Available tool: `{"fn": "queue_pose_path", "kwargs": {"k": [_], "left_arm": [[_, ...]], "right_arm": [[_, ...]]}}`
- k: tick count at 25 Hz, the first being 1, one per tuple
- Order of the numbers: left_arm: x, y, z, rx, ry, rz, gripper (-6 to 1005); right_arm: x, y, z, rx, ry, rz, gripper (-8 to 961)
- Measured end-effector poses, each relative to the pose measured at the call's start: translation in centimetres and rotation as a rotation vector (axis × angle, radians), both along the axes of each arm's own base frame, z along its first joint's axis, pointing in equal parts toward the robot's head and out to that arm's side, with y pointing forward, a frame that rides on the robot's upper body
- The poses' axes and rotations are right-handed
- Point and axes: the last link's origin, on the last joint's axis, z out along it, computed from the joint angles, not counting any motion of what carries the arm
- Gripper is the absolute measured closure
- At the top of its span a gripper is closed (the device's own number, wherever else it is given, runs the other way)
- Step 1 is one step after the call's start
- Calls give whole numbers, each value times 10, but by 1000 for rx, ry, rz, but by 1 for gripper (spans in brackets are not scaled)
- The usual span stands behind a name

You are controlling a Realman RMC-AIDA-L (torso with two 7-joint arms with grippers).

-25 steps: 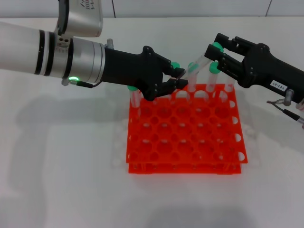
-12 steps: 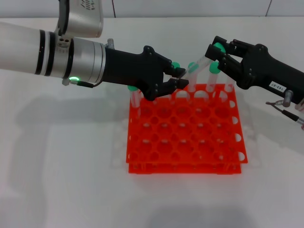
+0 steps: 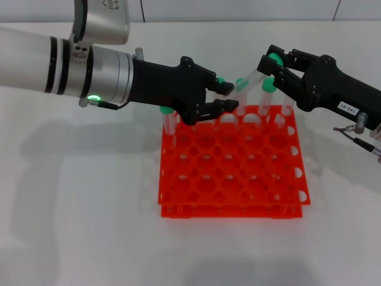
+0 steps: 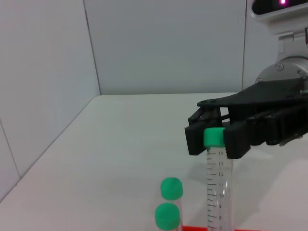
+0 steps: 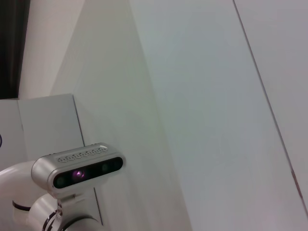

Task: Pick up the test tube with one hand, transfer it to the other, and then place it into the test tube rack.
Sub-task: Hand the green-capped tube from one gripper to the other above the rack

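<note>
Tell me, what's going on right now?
Right hand shut on the tube by its cap. Left hand open beside it. Tilted tube above the rack.

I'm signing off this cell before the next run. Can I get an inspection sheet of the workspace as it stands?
Surface: white table, no spills seen.
Job's things: orange-red rack flat on the table; test tube in the air over the rack's far edge, held by its green cap.
Clutter: nothing seen apart from other green-capped tubes standing in the rack's far rows.
Grippers: right pincer shut on the test tube's cap; left pincer open around its lower part.
Cables: thin cable at the right wrist, off the rack.
Surroundings: pale wall panels.
</note>
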Motion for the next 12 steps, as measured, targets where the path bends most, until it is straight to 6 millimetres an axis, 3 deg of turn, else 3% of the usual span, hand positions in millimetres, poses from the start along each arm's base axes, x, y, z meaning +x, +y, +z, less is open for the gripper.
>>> {"fn": "queue_pose_path", "kwargs": {"k": [7, 12], "left_arm": [[1, -3, -4, -28, 10, 38, 612], [6, 1, 8, -1, 14, 68, 511]], "right_arm": [[-2, 1, 0, 0, 3, 3, 697], [-2, 3, 0, 1, 2, 3, 696]]}}
